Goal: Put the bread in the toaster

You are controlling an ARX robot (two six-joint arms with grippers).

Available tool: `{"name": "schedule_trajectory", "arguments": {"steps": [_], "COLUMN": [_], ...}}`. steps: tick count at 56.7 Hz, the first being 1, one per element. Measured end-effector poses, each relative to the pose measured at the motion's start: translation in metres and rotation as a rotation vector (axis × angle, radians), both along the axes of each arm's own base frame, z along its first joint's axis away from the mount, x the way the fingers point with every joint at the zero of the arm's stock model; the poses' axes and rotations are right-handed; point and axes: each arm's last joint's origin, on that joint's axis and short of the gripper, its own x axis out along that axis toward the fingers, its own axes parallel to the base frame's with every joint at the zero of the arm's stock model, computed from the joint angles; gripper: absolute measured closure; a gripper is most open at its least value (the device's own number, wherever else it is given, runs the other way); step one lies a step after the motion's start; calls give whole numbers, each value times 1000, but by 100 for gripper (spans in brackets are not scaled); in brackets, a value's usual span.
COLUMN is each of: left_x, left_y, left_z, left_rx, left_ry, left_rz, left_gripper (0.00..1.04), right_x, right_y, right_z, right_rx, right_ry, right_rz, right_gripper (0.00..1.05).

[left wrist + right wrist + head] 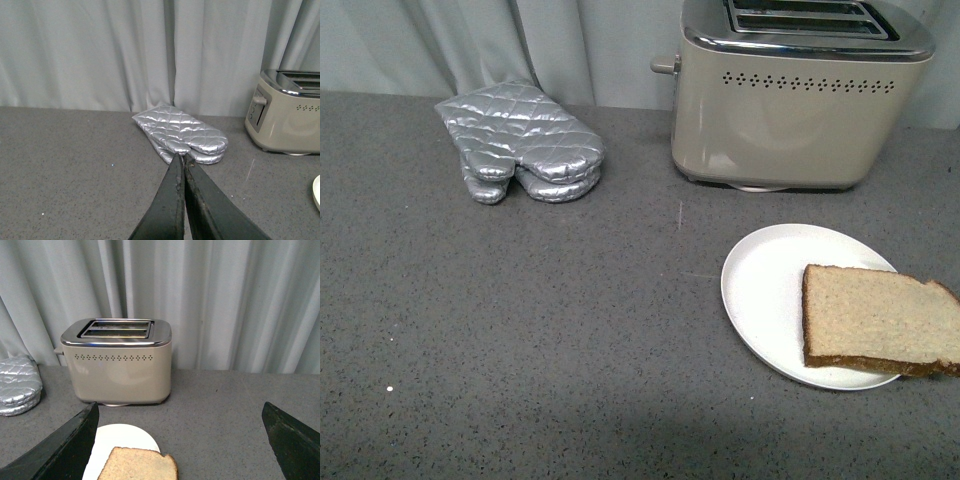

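Front: set high, looking down across the countertop (520,350) toward the far curtain (590,50); left wrist: low, facing far over the mitt (180,132); right wrist: low, close, facing the toaster (120,365); mitt and toaster shared by all three.

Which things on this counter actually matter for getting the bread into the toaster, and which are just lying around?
For the job:
bread, lying on the plate
toaster
right gripper, open

Just lying about:
silver oven mitt
the plate itself, only carrying the bread
left gripper, shut
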Motion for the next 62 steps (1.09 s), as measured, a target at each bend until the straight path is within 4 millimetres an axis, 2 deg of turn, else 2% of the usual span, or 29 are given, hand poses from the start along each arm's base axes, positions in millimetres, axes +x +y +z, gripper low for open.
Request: {"name": "schedule_trajectory", "arguments": {"steps": [10,23,26,33,39,44,50,62], "left_x": [0,0,0,0,0,0,0,0], "left_y": [0,0,0,0,0,0,0,0], "left_z": [0,0,0,0,0,0,0,0], "left_rx": [0,0,0,0,0,2,2,2], "left_ry": [0,-1,0,0,0,0,0,0], "left_rz": [0,0,0,0,0,0,0,0], "left_gripper": [99,61,49,27,5,7,7,7], "right_x": [0,0,1,21,54,83,107,140], "right_y": [0,0,-1,-3,-11,-21,-32,-51], "right_z": [0,0,-1,-3,-1,-8,-23,-55], "right_rx": [0,-3,-56,-102,-74,-22,67,246], "right_ry": [0,2,112,256,366,495,635,874], "right_rz": [0,-3,-45,-14,18,50,74,109], "right_gripper": [10,10,10,10,10,10,10,10]}}
